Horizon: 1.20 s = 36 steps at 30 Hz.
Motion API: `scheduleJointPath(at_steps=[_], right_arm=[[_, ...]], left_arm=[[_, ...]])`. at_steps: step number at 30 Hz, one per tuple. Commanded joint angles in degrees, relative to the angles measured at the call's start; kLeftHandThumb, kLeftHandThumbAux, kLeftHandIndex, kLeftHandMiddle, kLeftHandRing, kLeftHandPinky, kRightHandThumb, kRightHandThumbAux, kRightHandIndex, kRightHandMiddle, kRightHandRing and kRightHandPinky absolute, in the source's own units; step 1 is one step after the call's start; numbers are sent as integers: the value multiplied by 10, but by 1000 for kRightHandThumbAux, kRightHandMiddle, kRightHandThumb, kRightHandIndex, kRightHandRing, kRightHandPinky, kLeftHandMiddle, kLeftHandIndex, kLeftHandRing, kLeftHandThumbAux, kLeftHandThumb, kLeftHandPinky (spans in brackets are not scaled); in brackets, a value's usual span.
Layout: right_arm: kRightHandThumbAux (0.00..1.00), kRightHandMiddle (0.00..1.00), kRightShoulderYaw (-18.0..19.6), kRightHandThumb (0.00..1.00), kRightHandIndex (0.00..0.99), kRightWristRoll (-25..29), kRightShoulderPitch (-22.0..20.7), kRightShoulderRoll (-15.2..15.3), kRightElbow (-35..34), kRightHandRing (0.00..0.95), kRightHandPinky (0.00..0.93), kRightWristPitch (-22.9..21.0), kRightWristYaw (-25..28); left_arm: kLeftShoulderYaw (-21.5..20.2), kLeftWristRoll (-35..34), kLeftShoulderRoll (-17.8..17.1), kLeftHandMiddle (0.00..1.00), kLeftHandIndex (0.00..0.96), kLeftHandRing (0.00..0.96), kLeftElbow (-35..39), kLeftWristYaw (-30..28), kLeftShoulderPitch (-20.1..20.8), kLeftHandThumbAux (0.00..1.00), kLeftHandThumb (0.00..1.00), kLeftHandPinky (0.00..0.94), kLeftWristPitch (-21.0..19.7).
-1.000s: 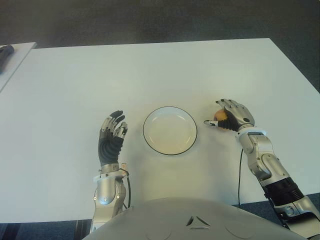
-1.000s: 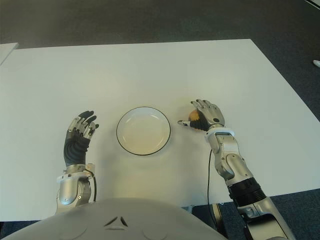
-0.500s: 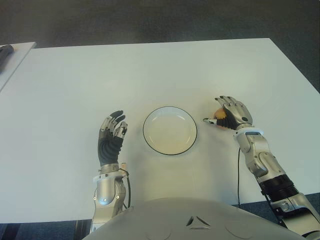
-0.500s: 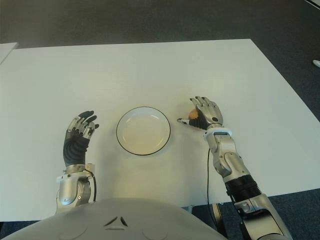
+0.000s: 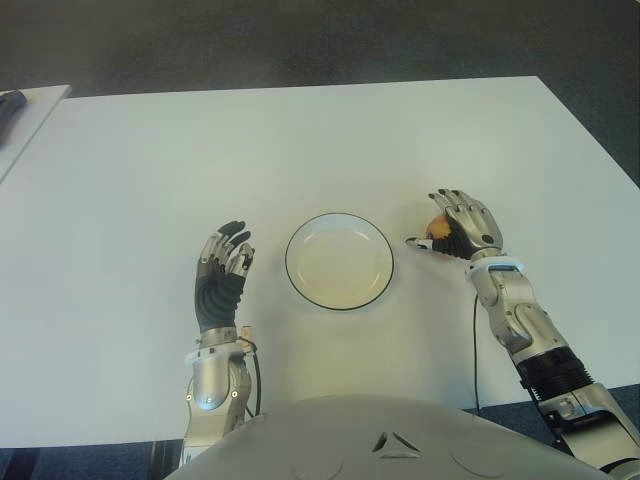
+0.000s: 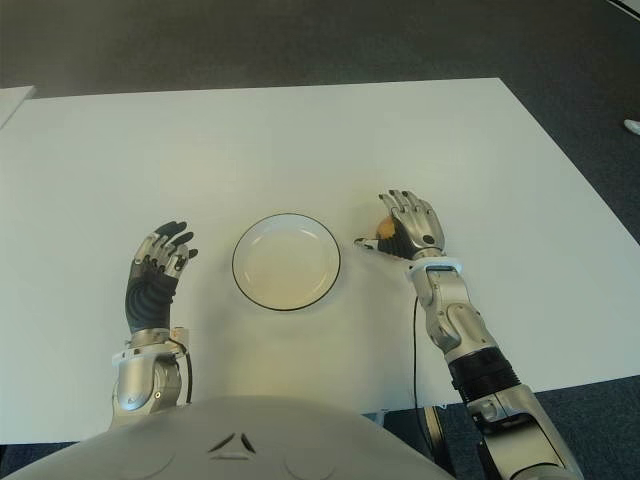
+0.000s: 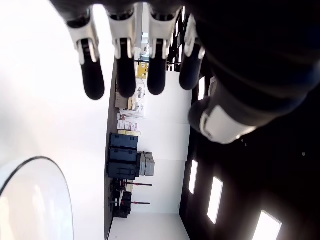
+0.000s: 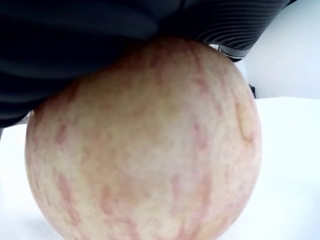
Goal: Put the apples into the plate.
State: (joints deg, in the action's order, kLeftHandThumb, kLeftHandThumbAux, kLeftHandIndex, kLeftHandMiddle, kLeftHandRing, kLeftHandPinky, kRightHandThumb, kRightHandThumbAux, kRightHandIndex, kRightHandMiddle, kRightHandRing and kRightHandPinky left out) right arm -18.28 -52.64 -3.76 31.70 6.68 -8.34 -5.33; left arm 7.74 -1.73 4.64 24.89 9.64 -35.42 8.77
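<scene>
Fingers (image 5: 452,205) of right hand (image 5: 458,229) still extended at smooth, red-streaked apple (image 8: 145,145), beside round white dark-rimmed plate (image 5: 339,216); left hand (image 5: 222,270) loosely spread.

Silver jointed forearms, black ribbed palms, silver-and-black fingers (image 5: 228,252), white wrist bands, thin black cables

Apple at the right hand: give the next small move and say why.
Probably curl the right fingers and thumb in to grip the apple before lifting it. The right hand is still open at it just right of the plate, which holds nothing yet. The left hand shows open, left of the plate.
</scene>
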Motion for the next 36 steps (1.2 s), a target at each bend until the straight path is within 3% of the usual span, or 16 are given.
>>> scheduleJointPath(at_steps=[1,8,12,18,24,26,29,34,36], right_arm=[[348,36,-23,290,7,0,11,-7,33,6,3,17,2],[353,66,-28,345,27,-1,11,-5,38,38,60,24,-10],[361,126,-29,389,62,-3,13,-5,36,102,123,23,-14],[402,312,-32,465,222,-15,11,-9,35,259,252,8,-17],[451,508,-33,531,354,-22,11,-4,18,480,453,-4,3],[599,570,-34,632,397,-26,14,-1,8,544,533,-8,10],[667,633,-33,685,420,-27,18,3,-4,602,612,-9,17],[696,690,-22,716,435,-5,32,3,-22,658,670,-1,26],[684,604,-17,780,428,4,36,-2,-30,671,681,-9,36]], left_arm=[[-1,-12,6,221,229,251,7,-8,-5,698,328,306,-10],[-3,-25,0,226,220,260,16,-16,-10,708,317,317,-12],[-6,-33,-4,225,218,260,21,-24,-13,713,306,311,-13],[-9,-39,-2,216,220,251,22,-30,-14,707,296,302,-11],[-11,-46,-2,218,223,255,27,-32,-16,699,301,311,-15],[-12,-50,-2,221,225,258,27,-33,-16,698,306,314,-15],[-13,-56,-2,225,230,261,29,-36,-16,695,316,316,-14],[-15,-64,-6,228,229,266,29,-47,-17,685,318,319,-13],[-16,-64,-7,226,227,266,29,-48,-18,682,315,317,-13]])
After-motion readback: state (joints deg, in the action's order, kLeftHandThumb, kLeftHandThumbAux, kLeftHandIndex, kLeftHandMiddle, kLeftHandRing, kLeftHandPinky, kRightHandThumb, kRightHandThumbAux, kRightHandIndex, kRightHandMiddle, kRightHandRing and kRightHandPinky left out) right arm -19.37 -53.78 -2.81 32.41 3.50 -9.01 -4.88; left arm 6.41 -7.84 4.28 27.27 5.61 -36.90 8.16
